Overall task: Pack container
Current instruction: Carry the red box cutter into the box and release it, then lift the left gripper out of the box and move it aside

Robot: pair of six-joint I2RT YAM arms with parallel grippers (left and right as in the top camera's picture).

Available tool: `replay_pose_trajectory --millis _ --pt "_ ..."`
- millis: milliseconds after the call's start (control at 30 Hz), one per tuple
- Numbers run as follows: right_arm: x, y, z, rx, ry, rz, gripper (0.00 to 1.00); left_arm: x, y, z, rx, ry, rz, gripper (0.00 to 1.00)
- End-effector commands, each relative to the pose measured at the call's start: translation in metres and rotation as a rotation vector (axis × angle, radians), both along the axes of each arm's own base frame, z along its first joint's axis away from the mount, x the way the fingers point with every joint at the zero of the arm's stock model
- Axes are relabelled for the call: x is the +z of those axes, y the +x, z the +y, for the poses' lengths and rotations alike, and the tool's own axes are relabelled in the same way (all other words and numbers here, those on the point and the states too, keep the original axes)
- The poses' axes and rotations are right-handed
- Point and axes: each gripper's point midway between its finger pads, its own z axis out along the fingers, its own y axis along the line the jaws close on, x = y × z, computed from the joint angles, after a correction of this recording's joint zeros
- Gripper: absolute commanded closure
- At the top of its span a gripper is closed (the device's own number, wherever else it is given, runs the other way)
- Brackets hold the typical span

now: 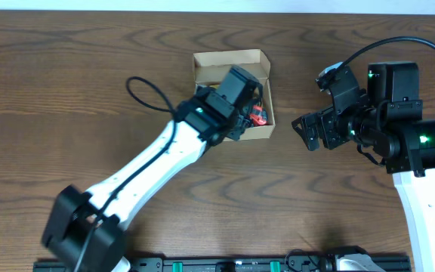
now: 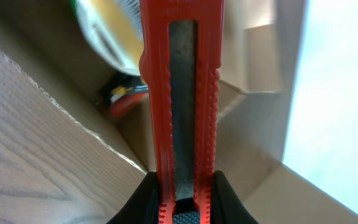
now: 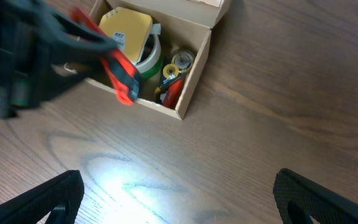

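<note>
Your left tool [image 2: 182, 202] clamps the red utility knife [image 2: 182, 93] above the container [image 1: 229, 59]; your right tool [image 3: 178, 196] stands wide open, apart from it.

A dark brown wood-grain tabletop [image 1: 66, 91] fills the view, with a pale white strip [image 1: 202, 4] beyond its far edge. A soft glare patch [image 3: 114, 174] lights the wood.

Box [image 1: 229, 59] on table [image 1: 66, 91]; tape roll [image 3: 146, 55] inside. Knife [image 2: 182, 93], in left gripper [image 1: 242, 113], over box. Right gripper [image 1: 306, 130] right of box, apart.
</note>
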Motion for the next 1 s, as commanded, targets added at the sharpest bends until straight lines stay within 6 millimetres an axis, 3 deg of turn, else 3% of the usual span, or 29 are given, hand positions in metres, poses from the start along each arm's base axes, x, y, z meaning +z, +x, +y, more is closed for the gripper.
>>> replay_pose_trajectory --millis 0,300,533,667,733,867,967 --pt "0.003 -0.001 0.001 0.015 0.002 -0.012 0.01 -0.012 0.001 -0.008 0.064 -0.045 0.065 0.94" --pt "0.003 -0.001 0.001 0.015 0.002 -0.011 0.01 -0.031 0.0 -0.018 0.102 -0.087 0.142 0.94" --pt "0.003 -0.001 0.001 0.015 0.002 -0.011 0.01 -0.031 -0.001 -0.018 0.122 -0.101 0.157 0.94" --pt "0.003 -0.001 0.001 0.015 0.002 -0.012 0.01 -0.031 0.002 -0.015 0.139 -0.092 0.146 0.89" --pt "0.003 -0.001 0.001 0.015 0.002 -0.012 0.01 -0.031 0.004 -0.013 0.164 -0.09 0.141 0.83" --pt "0.003 -0.001 0.001 0.015 0.002 -0.011 0.01 -0.031 0.005 -0.012 0.176 -0.094 0.143 0.5" --pt "0.003 -0.001 0.001 0.015 0.002 -0.012 0.01 -0.03 0.006 -0.012 0.179 -0.093 0.136 0.32"
